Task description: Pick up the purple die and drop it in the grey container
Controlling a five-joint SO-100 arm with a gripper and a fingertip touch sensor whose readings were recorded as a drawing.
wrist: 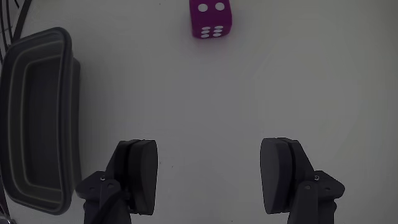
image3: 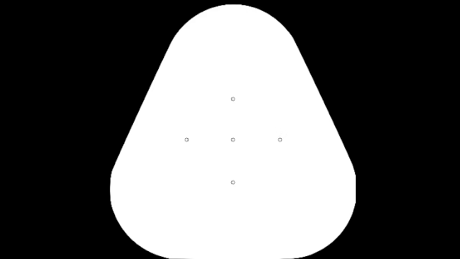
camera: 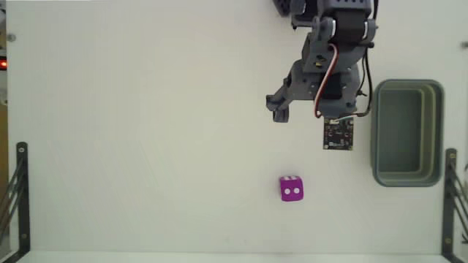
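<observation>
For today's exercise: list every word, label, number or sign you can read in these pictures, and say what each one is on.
No words, labels or brand names can be read.
Purple die: white dots only; in the wrist view, two on the top face, six on the face towards the camera.
Small circuit board on the arm: any printing is too small to read.
Grey container: no markings visible.

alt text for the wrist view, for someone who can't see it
An open gripper hangs over a bare white table, its two dark fingers spread wide at the bottom of the picture and holding nothing. The purple die sits ahead at the top edge, showing white dots, and the empty grey container lies along the left side.
</observation>
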